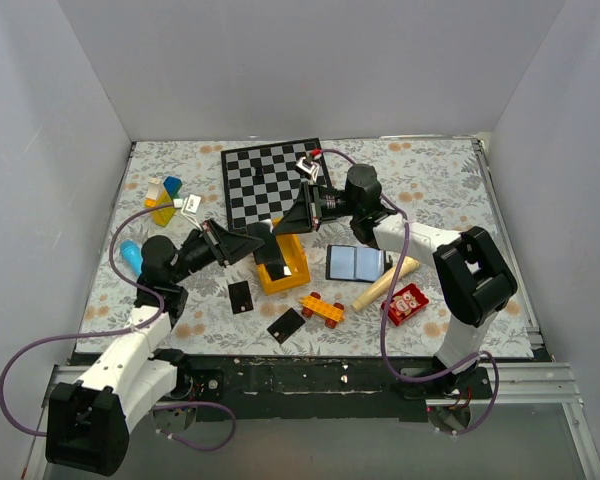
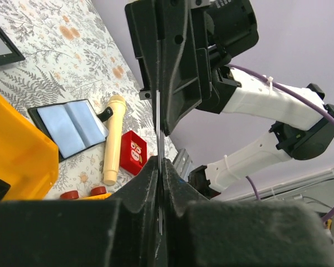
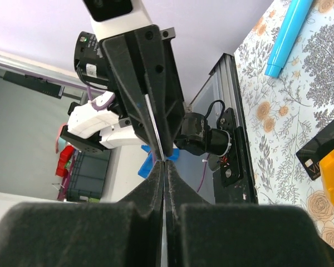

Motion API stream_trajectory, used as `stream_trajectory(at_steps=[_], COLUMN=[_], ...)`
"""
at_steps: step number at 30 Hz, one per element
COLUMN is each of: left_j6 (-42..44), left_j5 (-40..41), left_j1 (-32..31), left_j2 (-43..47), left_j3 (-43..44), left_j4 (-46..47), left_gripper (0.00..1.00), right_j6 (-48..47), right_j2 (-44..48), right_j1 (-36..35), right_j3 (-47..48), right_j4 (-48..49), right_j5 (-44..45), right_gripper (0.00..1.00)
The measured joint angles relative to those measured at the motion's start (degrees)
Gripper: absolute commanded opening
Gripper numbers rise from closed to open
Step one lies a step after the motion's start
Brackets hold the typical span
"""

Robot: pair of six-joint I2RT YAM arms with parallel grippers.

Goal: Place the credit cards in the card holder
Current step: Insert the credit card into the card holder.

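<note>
One credit card (image 2: 159,139) hangs edge-on in the air above the yellow bin, between both grippers. My left gripper (image 1: 265,238) is shut on one end of it, its jaws (image 2: 160,161) pressed flat on the card's faces. My right gripper (image 1: 285,225) is shut on the other end (image 3: 156,130) of the same card. The card holder (image 1: 355,262) lies open on the table to the right of the bin, blue-grey inside up (image 2: 72,125). Two more credit cards (image 1: 241,296) (image 1: 286,325) lie flat on the cloth in front of the bin.
A yellow bin (image 1: 295,268) sits right under the grippers, with a dark item inside. A chessboard (image 1: 270,180) lies behind. A wooden pin (image 1: 385,282), red block (image 1: 408,303) and toy brick (image 1: 322,307) lie right of centre. A blue marker (image 1: 130,256) and coloured blocks (image 1: 165,195) lie left.
</note>
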State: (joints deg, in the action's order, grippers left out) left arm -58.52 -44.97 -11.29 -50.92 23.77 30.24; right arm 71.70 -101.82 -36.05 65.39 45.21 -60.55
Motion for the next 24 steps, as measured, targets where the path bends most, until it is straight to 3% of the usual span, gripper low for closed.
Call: stream_trajectory(at_steps=[3,10,15,21,24], left_j6=[-0.46,-1.22,-1.49,-1.49,-1.49], left_j5=[0.02,1.01,1.14,1.38,1.46], left_j1=[-0.33,-0.35,-0.66,-1.75,-2.19], left_j2=[-0.39,-2.1,-3.89,-4.96,-5.11], left_j3=[0.2,0.72,1.55,2.23,2.23], left_j4=[0.85,4.02,4.92,5.07,5.2], left_gripper=[0.0,0.0,0.0,0.0,0.0], right_j6=[-0.07,-1.46,-1.64,-1.68,-1.64], right_j2=[0.0,1.25,1.4,1.4,1.4], right_j1=[0.09,0.04,0.04,0.04,0.04], right_j3=[-0.81,-2.19,-2.23,-2.21,-2.21], right_j4=[-0.11,-0.96,-1.6,-1.73,-1.75], right_j5=[0.2,0.17,0.17,0.17,0.17], right_gripper=[0.32,0.46,0.47,0.36,0.36])
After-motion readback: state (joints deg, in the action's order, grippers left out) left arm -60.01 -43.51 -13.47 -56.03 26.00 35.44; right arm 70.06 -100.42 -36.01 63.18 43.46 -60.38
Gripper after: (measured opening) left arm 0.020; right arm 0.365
